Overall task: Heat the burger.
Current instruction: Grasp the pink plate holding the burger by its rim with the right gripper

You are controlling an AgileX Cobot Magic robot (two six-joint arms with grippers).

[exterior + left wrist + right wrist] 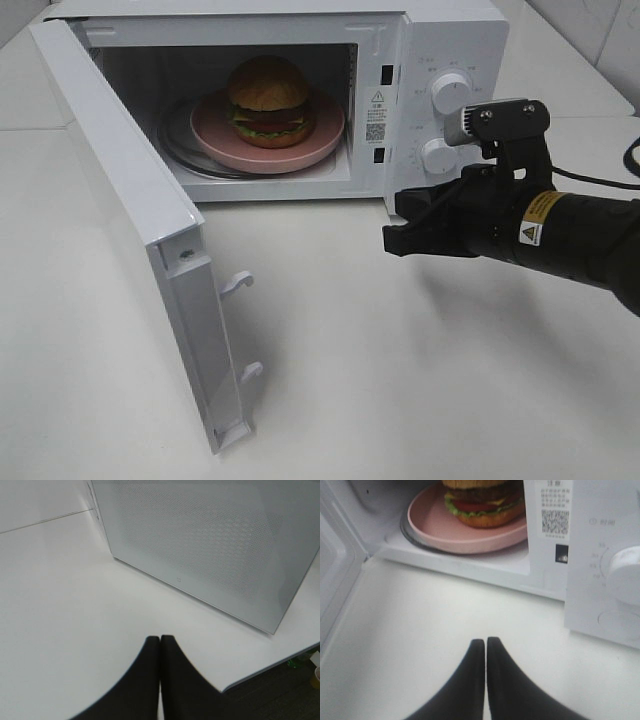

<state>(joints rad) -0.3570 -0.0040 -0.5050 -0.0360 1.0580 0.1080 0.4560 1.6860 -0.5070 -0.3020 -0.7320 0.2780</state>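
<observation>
The burger (268, 100) sits on a pink plate (215, 137) inside the open microwave (440, 40), upper centre of frame. The right gripper (390, 240), clenched and empty, hovers centre right. The left gripper (159, 647) is clenched, empty.

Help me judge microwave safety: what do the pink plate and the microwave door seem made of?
Pink plate: smooth, evenly coloured, thick rounded rim; plastic or glazed ceramic, cannot tell which. Microwave door: smooth white shell, probably painted metal or plastic; window backed by fine perforated mesh, likely metal.
</observation>
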